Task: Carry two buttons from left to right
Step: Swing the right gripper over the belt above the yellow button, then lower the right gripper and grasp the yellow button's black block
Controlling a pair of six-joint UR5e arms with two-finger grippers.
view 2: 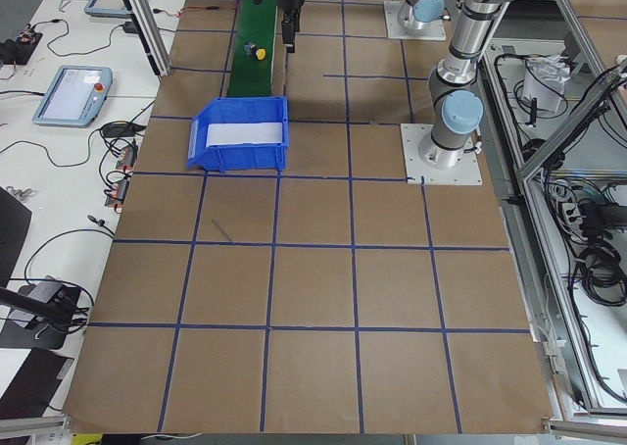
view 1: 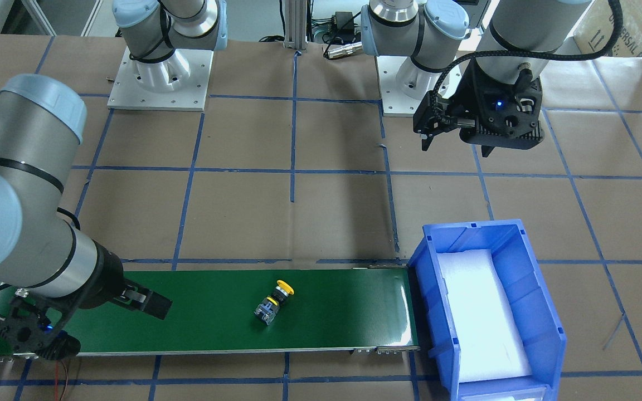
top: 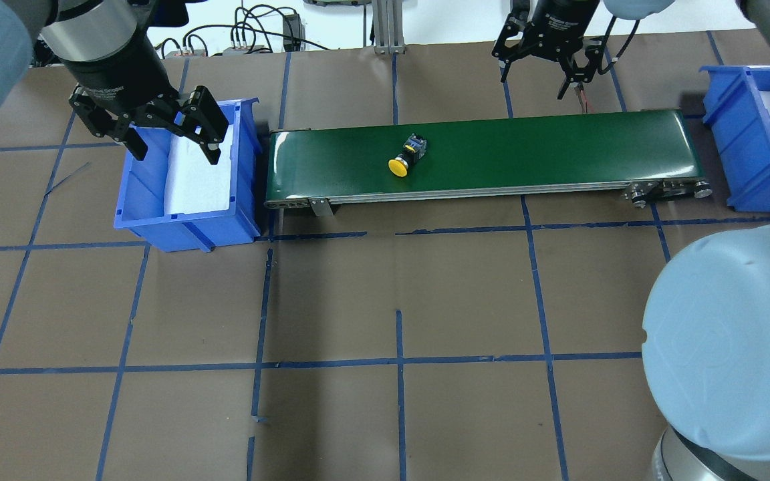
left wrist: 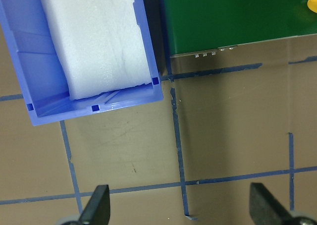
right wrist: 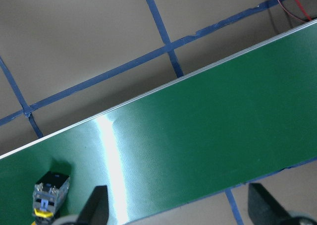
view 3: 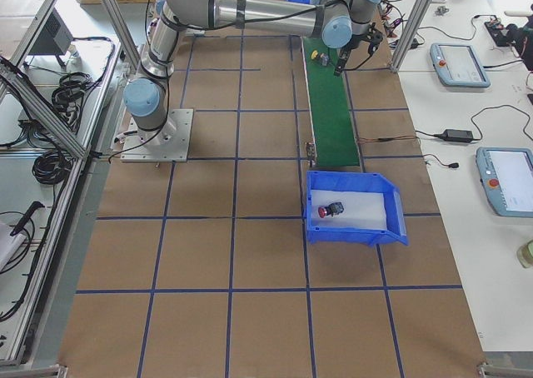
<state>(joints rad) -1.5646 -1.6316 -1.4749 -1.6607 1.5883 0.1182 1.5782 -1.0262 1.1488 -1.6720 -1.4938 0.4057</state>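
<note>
Yellow button (top: 400, 160): lies on its side on the green belt (top: 525, 147), left of the middle. Smooth mushroom cap toward the robot, grey block toward the far edge, bare belt all round.
Red button (view 3: 332, 210): rests on the right pad (view 3: 366, 216) inside the right bin (view 3: 354, 232), apart from the walls.
Left gripper (top: 174, 143): hangs over the bare table on the robot's side of the left bin (top: 184, 230), black fingers spread wide, holding nothing.
Right gripper (top: 535, 77): hovers over the belt, right of the yellow button and well apart from it. Fingers wide, nothing between them.
Left bin: blue moulded plastic, open-topped, with the white foam left pad (top: 198, 180) on its floor. Sits just beside the belt's left end.
Belt: long, flat, glossy green strip with metal side rails, running between the two bins.
Table (top: 398, 287): matt brown paper gridded with blue tape, a wide open stretch on the robot's side of the belt.
</note>
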